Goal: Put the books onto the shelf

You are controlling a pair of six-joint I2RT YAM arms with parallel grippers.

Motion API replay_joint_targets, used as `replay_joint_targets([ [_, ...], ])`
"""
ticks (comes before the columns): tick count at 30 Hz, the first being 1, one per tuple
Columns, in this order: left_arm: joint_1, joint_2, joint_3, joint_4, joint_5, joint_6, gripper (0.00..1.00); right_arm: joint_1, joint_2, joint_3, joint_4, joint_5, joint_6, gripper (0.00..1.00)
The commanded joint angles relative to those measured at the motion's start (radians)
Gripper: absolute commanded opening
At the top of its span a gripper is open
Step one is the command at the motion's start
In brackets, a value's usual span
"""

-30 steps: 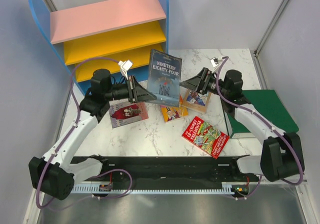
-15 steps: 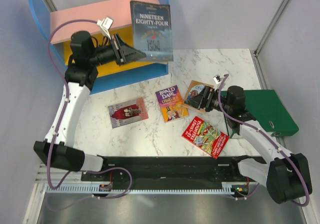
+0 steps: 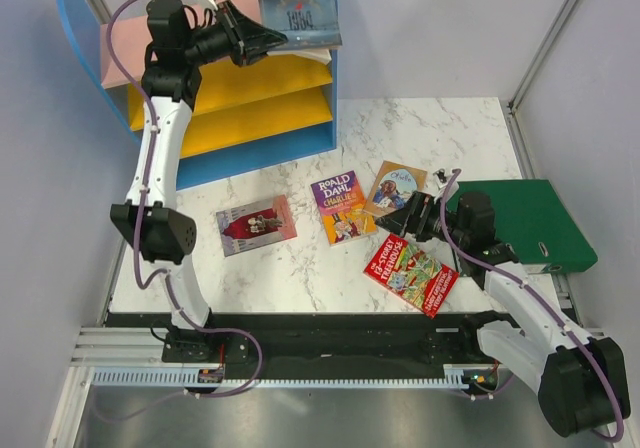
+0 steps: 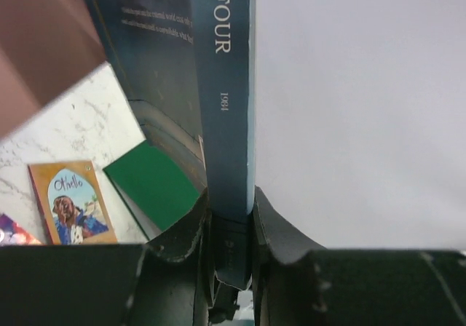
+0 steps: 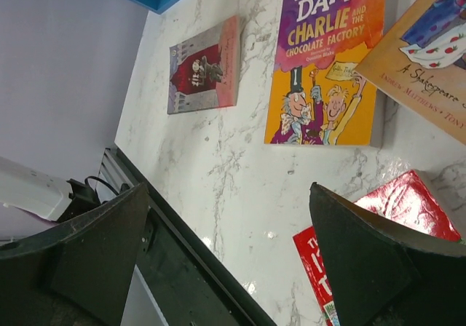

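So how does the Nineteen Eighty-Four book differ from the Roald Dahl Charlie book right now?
Nineteen Eighty-Four is clamped in the left gripper, held high by the top of the shelf. Charlie lies flat on the table, cover up, untouched. Nineteen Eighty-Four is dark blue; Charlie is purple and orange with cartoon figures. Both are paperbacks, neither yet shelved.

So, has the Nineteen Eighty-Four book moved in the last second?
Yes. The left gripper carried the book from over the table, in front of the shelf, up and back to above its pink top board.
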Motion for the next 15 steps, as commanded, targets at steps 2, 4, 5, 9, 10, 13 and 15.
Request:
replay_joint_targets([
  [2,0.040,0.094,0.190,0.202,0.019,-0.255,0.02,0.007,-0.033,-0.039,0.000,0.018,-0.018,0.98],
  [4,0.047,0.130,0.190,0.268,0.019,-0.302,0.02,0.006,-0.039,-0.051,0.000,0.018,-0.018,0.98],
  [5,0.050,0.137,0.193,0.276,0.013,-0.321,0.02,0.006,-0.039,-0.052,0.000,0.020,-0.020,0.98],
  [9,0.053,0.171,0.196,0.291,-0.007,-0.343,0.02,0.006,-0.032,-0.063,0.000,0.020,-0.028,0.98],
  [10,0.055,0.180,0.201,0.294,-0.010,-0.364,0.02,0.007,-0.029,-0.069,0.000,0.018,-0.031,0.98],
  [13,0.059,0.199,0.204,0.297,-0.016,-0.401,0.12,0.006,-0.019,-0.075,0.005,0.020,-0.031,0.98],
  [15,0.066,0.211,0.209,0.299,-0.027,-0.435,0.14,0.007,-0.019,-0.079,0.006,0.018,-0.032,0.98],
])
